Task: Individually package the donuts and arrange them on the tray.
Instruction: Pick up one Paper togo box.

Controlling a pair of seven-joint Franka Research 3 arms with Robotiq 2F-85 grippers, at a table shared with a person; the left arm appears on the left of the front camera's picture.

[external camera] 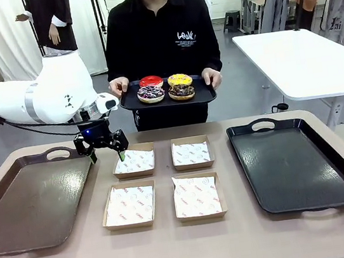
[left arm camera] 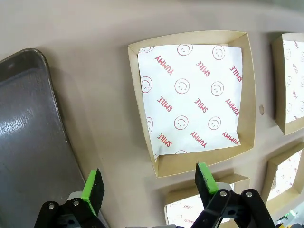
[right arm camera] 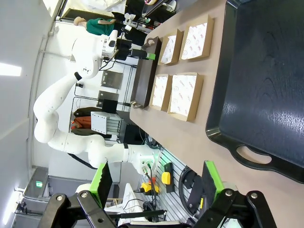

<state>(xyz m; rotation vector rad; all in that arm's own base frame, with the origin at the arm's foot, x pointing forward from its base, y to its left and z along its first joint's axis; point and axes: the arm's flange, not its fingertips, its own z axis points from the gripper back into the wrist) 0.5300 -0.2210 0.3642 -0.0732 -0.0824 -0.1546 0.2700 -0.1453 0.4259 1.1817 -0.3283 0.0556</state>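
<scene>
- At 9 o'clock lay the brown tray [external camera: 17, 215], with nothing on it.
- At about 10 o'clock, the left gripper [external camera: 106, 155] hung empty with its pads spread, between that tray's far corner and the far-left box [external camera: 135, 173].
- Four paper-lined boxes sat in a square at the table's centre, all unfilled.
- At 12 o'clock, the donuts [external camera: 166, 87] sat together on a small tray [external camera: 168, 103], held off the table by the person's hands [external camera: 118, 87].
- At 3 o'clock lay the black tray [external camera: 292, 163], bare. The right gripper [right arm camera: 154, 183] stood spread and empty, off past its handle end.
- A hard pinch would likely mar a glaze. The donuts sat close together, so spread pads might nudge a neighbour.
- Reaching toward 12 o'clock risked meeting the person's hands. The light boxes between might slide if brushed.
</scene>
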